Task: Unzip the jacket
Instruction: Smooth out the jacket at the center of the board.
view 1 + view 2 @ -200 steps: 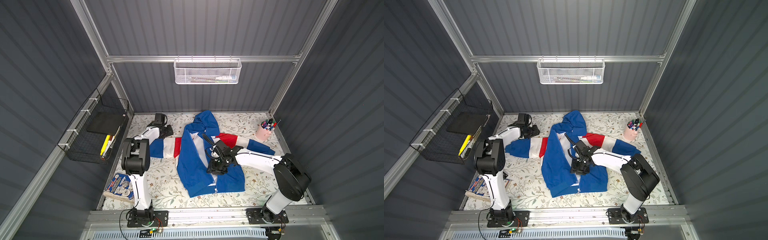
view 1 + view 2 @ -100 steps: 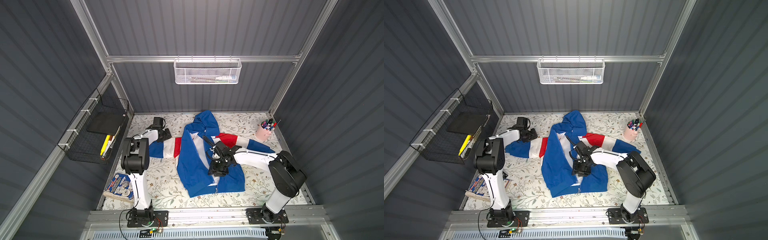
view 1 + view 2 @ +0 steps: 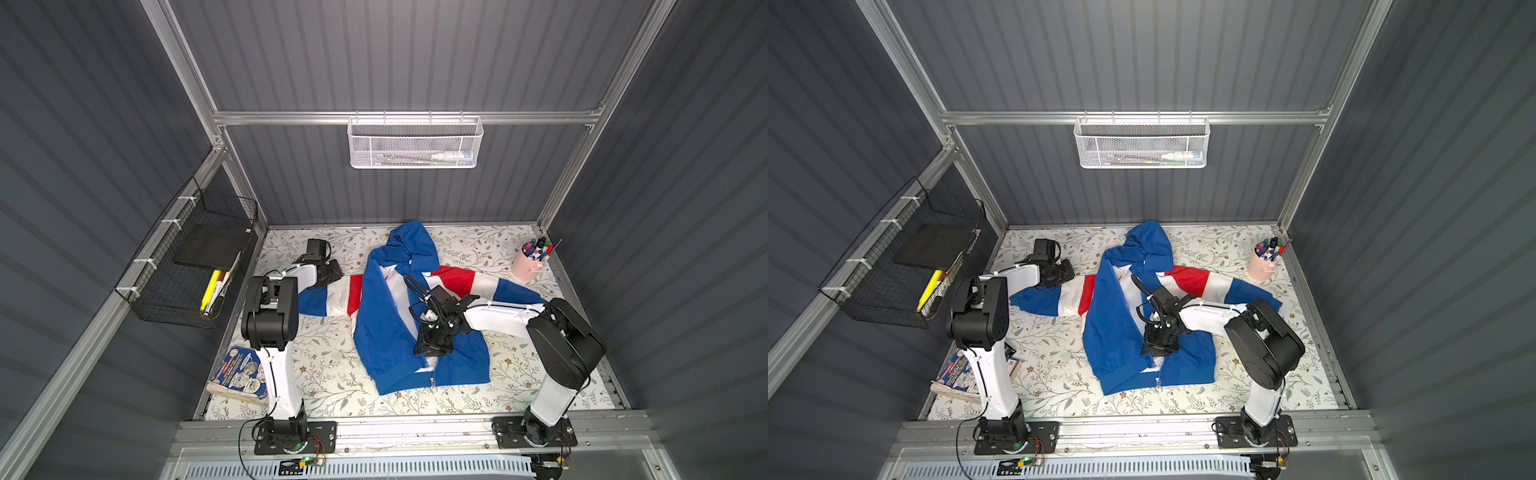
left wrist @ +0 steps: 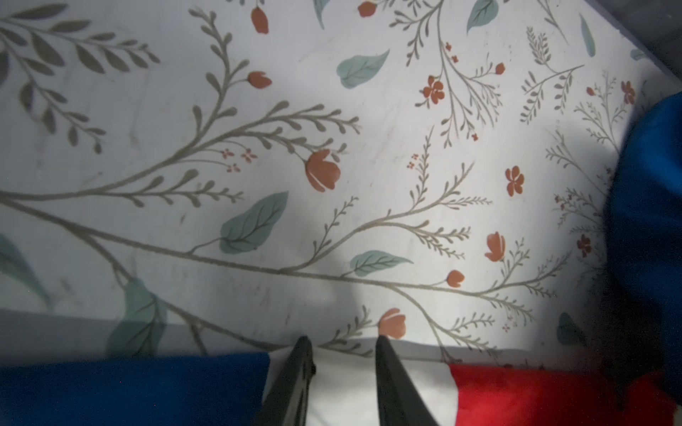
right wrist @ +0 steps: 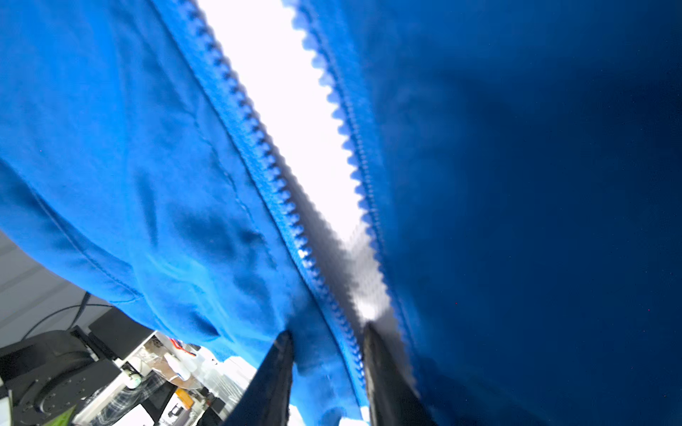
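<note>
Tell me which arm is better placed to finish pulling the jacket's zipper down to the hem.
Right, probably. The right gripper is at the zipper on the front of the jacket, just short of the ring pull near the hem. The left gripper is off at the sleeve's white band.

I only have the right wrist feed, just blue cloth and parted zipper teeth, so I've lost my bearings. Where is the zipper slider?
Observer: The slider, with its ring pull, sits almost at the hem of the jacket, on the base side of the right gripper.
Operator: How far up is the front open?
Observer: In both top views the panels part from slider to collar, baring white lining.
Operator: And the left arm?
Observer: The left gripper is at the white band of the sleeve on the robot's left, jaws parted.
</note>
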